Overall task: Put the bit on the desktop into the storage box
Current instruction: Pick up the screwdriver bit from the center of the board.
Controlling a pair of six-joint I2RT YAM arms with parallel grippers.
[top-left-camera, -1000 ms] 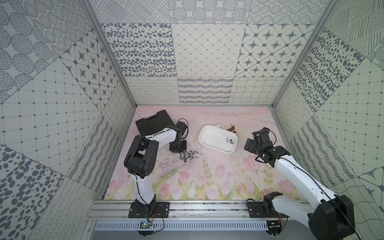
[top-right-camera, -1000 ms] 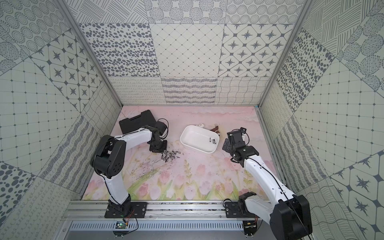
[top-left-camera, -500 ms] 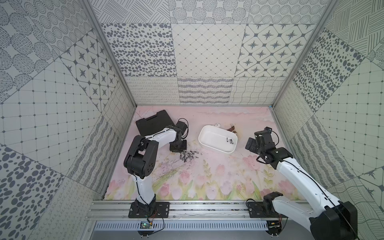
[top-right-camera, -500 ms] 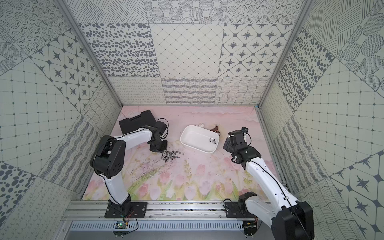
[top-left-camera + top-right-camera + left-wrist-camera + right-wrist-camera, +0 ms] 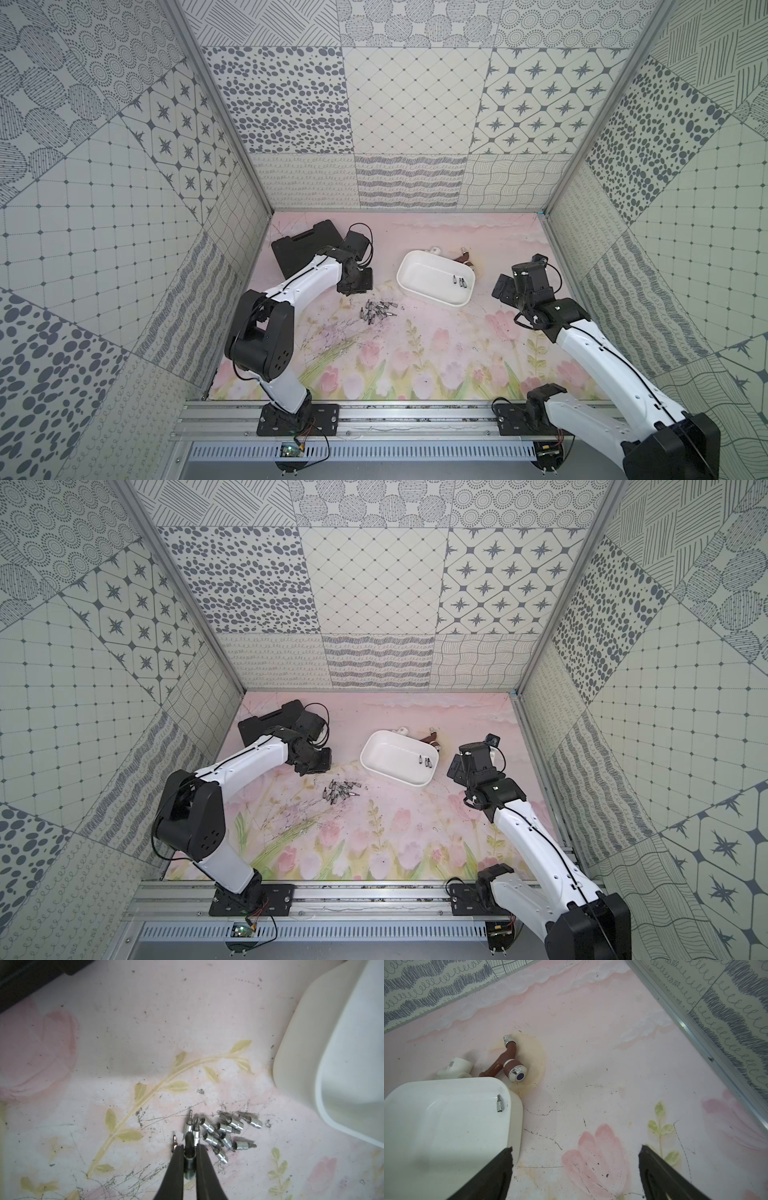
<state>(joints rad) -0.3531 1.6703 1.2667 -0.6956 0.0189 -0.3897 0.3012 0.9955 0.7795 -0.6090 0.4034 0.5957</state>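
Steel, hard, light and slick, the bit (image 5: 189, 1164) is best pinched across its thick socket end. The left gripper (image 5: 190, 1146) is clamped narrowly on it, seemingly there, over the pile (image 5: 379, 311) on the desktop (image 5: 415, 353), 8 o'clock of the box (image 5: 424, 291). The box holds a few loose bits (image 5: 459, 281). The right gripper (image 5: 576, 1153) gapes wide and empty at its 3 o'clock.

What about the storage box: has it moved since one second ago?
No. The storage box keeps its place and angle against the brown tap behind it and the black tool case.
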